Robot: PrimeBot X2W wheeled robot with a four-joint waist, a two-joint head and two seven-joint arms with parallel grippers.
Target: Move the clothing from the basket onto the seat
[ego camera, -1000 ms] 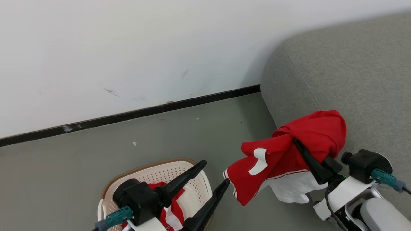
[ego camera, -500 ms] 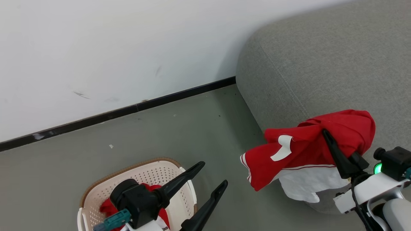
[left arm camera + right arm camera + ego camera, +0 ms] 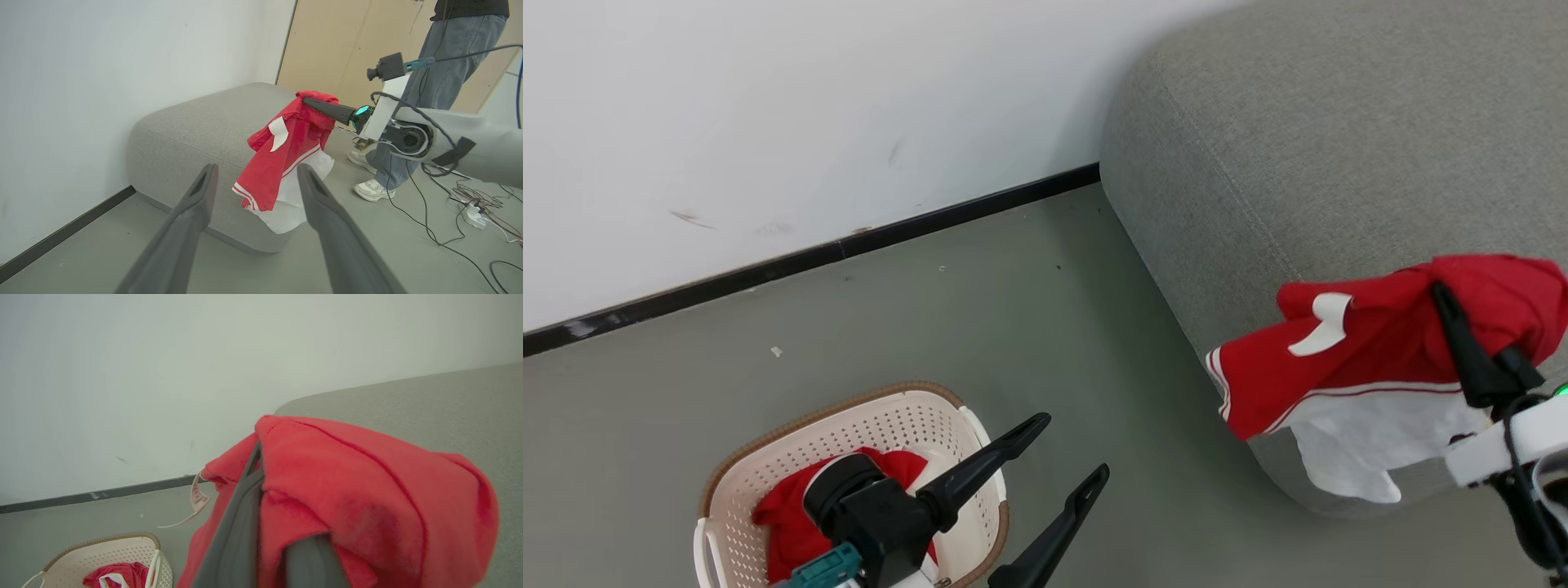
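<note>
You are holding the red and white shirt (image 3: 1364, 359) in your right gripper (image 3: 1439, 294). Its two dark fingers are pinching tight on a bunch of cloth near the top, and the rest is hanging down loose. The shirt is up in the air at the front corner of the grey sofa (image 3: 1339, 147). The red top part is sitting over the seat. The white bottom part is dangling past the rounded edge, above the floor (image 3: 1013, 327).

This is not a good spot for letting go, I think. If the fingers are opening here, the hanging part is likely dragging the whole shirt off the edge.

- You are doing it well if you are carrying the shirt farther in, over the flat middle of the seat.
- Then you are lowering it until most of the cloth is resting on the sofa.
- Only then are you spreading the fingers.

Your left gripper (image 3: 1075, 444) is standing wide open with nothing in it, just over the cream basket (image 3: 882, 425). More red clothing (image 3: 784, 523) is lying inside the basket, waiting for its turn.

A person (image 3: 461, 41) is standing close by your right arm, so you are doing best by going slowly.
</note>
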